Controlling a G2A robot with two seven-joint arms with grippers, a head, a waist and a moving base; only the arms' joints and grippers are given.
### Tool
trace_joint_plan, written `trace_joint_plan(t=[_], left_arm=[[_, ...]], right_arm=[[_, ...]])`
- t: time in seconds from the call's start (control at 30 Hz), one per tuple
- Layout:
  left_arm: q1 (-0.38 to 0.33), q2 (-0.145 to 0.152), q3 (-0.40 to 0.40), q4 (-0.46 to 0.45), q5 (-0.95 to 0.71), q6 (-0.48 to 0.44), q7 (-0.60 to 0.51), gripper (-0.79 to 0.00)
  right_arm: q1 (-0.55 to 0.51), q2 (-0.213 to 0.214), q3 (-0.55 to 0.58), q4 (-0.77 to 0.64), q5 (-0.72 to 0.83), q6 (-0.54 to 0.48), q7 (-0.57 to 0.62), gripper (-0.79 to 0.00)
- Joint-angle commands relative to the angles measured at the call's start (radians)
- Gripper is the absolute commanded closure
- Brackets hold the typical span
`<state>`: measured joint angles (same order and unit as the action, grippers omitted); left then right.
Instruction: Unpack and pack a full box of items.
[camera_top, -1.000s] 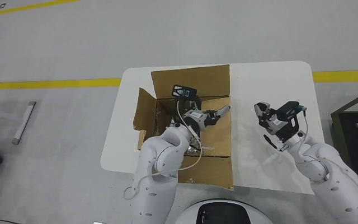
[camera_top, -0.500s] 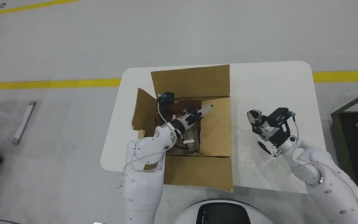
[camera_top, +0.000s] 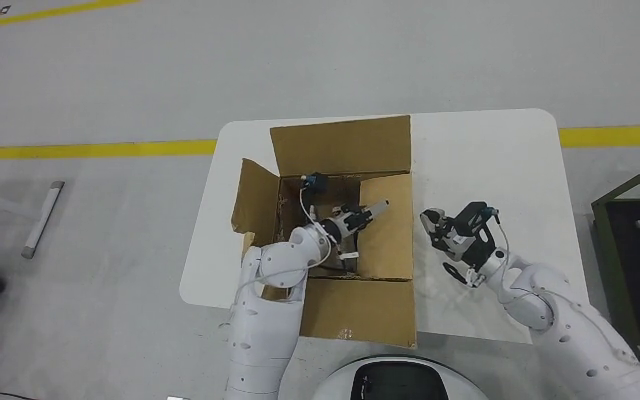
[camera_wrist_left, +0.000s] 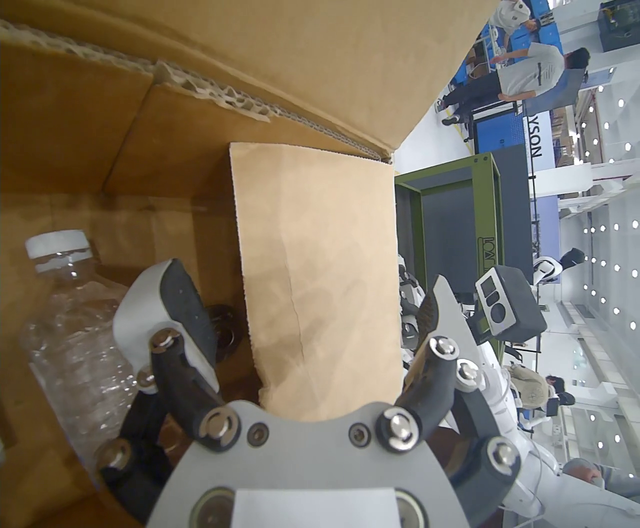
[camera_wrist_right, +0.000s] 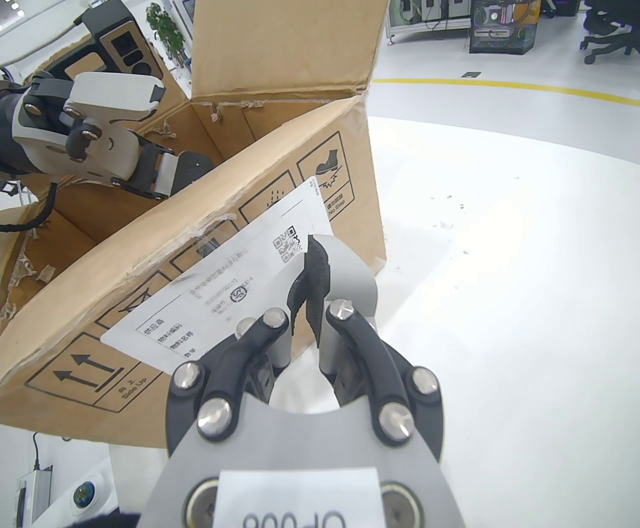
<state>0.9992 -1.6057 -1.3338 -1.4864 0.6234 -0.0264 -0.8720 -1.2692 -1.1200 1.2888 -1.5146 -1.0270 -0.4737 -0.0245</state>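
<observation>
Your left gripper (camera_wrist_left: 305, 300) hangs wide open inside the box (camera_top: 340, 145), its fingers straddling the box's folded-in cardboard flap (camera_wrist_left: 310, 210). Close squarely on the flap and swing it up and outward, so it doesn't catch the clear plastic bottle (camera_wrist_left: 70, 320) just beside it. Farther off, your right gripper (camera_wrist_right: 312, 280) is pinched shut on nothing above the table (camera_wrist_right: 500, 250), just outside the box wall; leave it there.

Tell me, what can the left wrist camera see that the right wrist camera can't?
Left wrist view: a clear bottle with a white cap, in the cardboard box. Right wrist view: the white label on the box's outside, the white table and the shut right claw. Both: the box and the open left claw.
</observation>
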Motion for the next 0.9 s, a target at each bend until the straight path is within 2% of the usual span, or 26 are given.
trace_joint_plan(t=[0.0, 0.23, 0.43, 0.47, 0.5, 0.57, 0.6, 0.67, 0.87], left_arm=[[-0.001, 0.0, 0.002, 0.008, -0.054, 0.001, -0.003, -0.785], [-0.006, 0.006, 0.008, 0.003, -0.234, -0.026, -0.078, -0.785], [-0.012, 0.017, 0.022, -0.044, -0.259, -0.036, -0.102, -0.785], [-0.013, 0.018, 0.025, -0.055, -0.266, -0.036, -0.1, -0.785], [-0.016, 0.018, 0.031, -0.068, -0.275, -0.04, -0.097, -0.785], [-0.025, 0.019, 0.047, -0.092, -0.293, -0.044, -0.095, -0.785], [-0.033, 0.019, 0.059, -0.104, -0.295, -0.048, -0.091, -0.785], [-0.05, 0.017, 0.088, -0.12, -0.307, -0.055, -0.081, -0.785], [-0.124, 0.004, 0.219, -0.101, -0.33, -0.093, -0.066, -0.785]], right_arm=[[0.007, -0.002, -0.007, 0.008, 0.0, -0.006, 0.002, 0.0], [0.026, -0.006, -0.023, 0.025, 0.007, -0.024, 0.011, 0.0], [0.033, -0.008, -0.019, 0.022, 0.013, -0.02, 0.013, 0.0], [0.031, -0.008, -0.014, 0.019, 0.016, -0.013, 0.01, -0.028], [0.029, -0.008, -0.006, 0.014, 0.022, -0.002, 0.006, -0.086], [0.019, -0.008, 0.016, 0.0, 0.056, 0.018, -0.006, -0.332], [0.012, -0.007, 0.032, -0.007, 0.085, 0.025, -0.012, -0.579], [-0.003, -0.005, 0.071, -0.027, 0.136, 0.04, -0.02, -0.782], [-0.07, 0.007, 0.201, -0.097, 0.267, 0.042, -0.008, -0.785]])
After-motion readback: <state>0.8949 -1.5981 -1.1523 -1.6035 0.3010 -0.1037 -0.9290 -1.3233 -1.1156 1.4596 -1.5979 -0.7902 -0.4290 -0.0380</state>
